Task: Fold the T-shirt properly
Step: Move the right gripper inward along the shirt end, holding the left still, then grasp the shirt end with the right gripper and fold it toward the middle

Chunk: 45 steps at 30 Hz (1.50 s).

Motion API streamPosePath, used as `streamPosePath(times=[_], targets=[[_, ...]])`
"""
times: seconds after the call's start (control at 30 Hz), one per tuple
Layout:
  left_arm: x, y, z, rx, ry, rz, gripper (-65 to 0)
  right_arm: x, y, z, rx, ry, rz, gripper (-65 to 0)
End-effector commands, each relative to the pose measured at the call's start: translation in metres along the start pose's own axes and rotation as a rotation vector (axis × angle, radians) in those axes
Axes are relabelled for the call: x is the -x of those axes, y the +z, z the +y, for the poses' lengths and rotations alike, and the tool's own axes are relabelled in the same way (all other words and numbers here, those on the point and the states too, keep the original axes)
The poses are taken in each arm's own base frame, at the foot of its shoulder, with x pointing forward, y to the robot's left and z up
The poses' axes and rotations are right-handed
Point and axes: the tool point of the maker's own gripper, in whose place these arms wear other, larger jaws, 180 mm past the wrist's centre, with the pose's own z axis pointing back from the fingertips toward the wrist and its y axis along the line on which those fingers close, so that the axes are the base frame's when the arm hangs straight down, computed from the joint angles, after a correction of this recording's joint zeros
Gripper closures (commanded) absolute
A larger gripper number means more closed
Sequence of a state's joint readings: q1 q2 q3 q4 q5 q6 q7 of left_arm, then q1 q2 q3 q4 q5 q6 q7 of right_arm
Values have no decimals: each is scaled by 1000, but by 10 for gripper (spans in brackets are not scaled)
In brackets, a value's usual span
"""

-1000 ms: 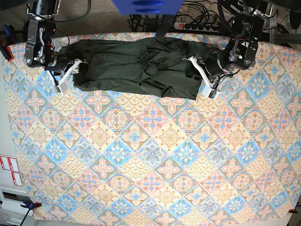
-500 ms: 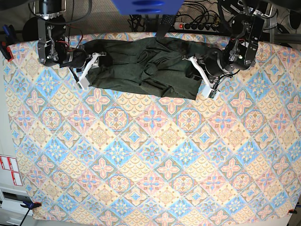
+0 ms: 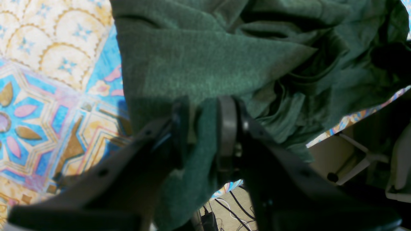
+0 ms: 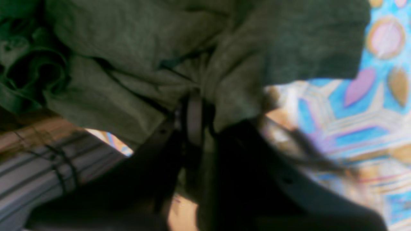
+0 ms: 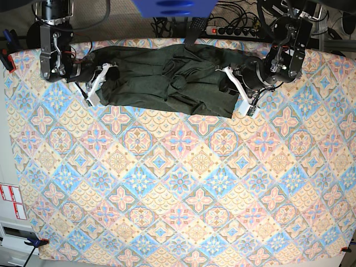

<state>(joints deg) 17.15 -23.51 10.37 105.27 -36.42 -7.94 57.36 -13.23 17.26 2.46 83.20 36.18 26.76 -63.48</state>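
The T-shirt (image 5: pixel 161 78), dark olive green, lies bunched in a long strip along the table's far edge. My left gripper (image 5: pixel 238 92) is at its right end. The left wrist view shows that gripper (image 3: pixel 202 106) shut on a fold of the T-shirt (image 3: pixel 199 57) that runs down between the fingers. At the shirt's left end is my right gripper (image 5: pixel 94 83). In the blurred right wrist view this gripper (image 4: pixel 199 106) is shut on gathered fabric of the T-shirt (image 4: pixel 128 48), close to the table's edge.
A patterned blue, pink and cream cloth (image 5: pixel 178 183) covers the table. Behind the far edge lie a power strip (image 5: pixel 236 30) and cables. A blue object (image 5: pixel 167 6) hangs at top centre. Red-and-white labels (image 5: pixel 12 200) sit off the left edge.
My right gripper, half open a second ago, moved in onto the shirt's left end and closed on the fabric. The left gripper kept its grip and place.
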Motion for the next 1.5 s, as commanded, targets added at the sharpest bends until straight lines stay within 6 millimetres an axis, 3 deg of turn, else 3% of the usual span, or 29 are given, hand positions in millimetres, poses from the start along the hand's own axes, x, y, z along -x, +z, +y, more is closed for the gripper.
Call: streamPosePath(times=[0.0,0.17,0.47,0.67,0.93,1.23,1.47], targets=[[-14,6,-3,8,-18,-47,-134,-19,15,-21,62,-2,-54,-29],[-34,19,1,-13,11,-129,-134,-50,41,-54,136,-64,-169,-29],[-37,25,2,-19,14,-146,-134,-77,41,-83,148,-132,-191,-29],[-37,24,1,-18,15,-147,-134,-84,43,-80,148,-111,-194,-29],[-36,24,2,-19,17,-144,-134,-73,36,-23,98,96,-151,-29],[-28,24,3,-23,29,-129,-134,-90,31,66,-25,373,-170,-30],[-19,24,4,-27,35,-111,-134,-94,26,113,-106,507,-170,-30]])
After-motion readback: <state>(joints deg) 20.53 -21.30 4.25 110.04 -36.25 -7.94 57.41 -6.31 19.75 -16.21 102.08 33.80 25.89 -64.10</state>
